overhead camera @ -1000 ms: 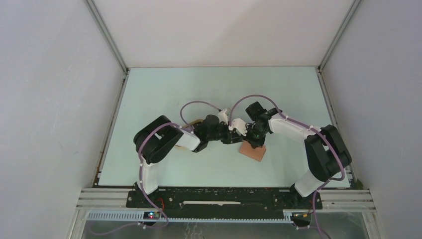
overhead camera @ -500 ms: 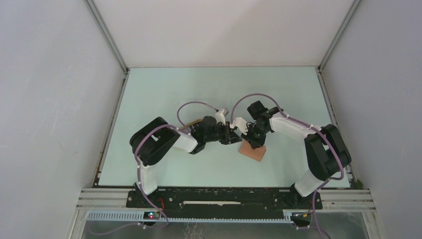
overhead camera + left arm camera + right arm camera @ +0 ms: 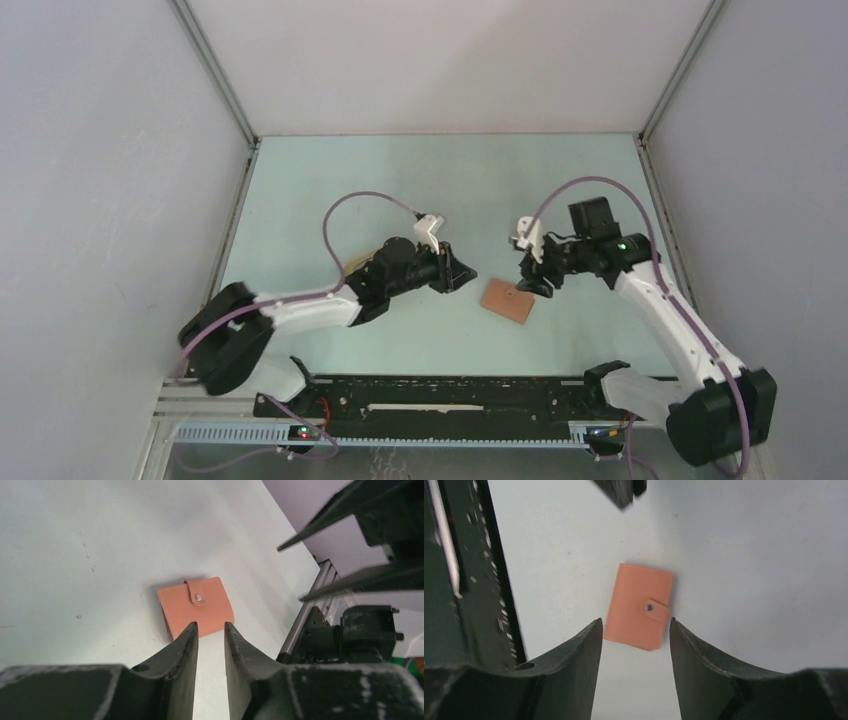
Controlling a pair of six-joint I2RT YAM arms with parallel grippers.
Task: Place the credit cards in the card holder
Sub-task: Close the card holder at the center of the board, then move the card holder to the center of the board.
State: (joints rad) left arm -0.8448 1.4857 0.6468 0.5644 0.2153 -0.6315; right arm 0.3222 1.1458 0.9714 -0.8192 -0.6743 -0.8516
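Observation:
The card holder (image 3: pixel 508 300) lies flat on the pale green table, folded closed with its snap tab fastened; it also shows as an orange-brown rectangle in the left wrist view (image 3: pixel 195 605) and the right wrist view (image 3: pixel 639 607). My left gripper (image 3: pixel 463 277) hovers just left of it, its jaws a narrow gap apart with nothing between them (image 3: pixel 210 625). My right gripper (image 3: pixel 531 283) hovers just right of it, jaws wide apart and empty (image 3: pixel 635 621). Neither gripper touches the holder. The credit cards are out of view.
The black base rail (image 3: pixel 450 395) runs along the table's near edge, also seen in the right wrist view (image 3: pixel 474 580). Grey walls enclose the table on the left, back and right. The right gripper's fingers (image 3: pixel 350 530) cross the left wrist view's upper right.
Both grippers were shut and crowded together over the card holder; now both have opened and drawn apart, the left arm back to the left, the right arm back to the right.

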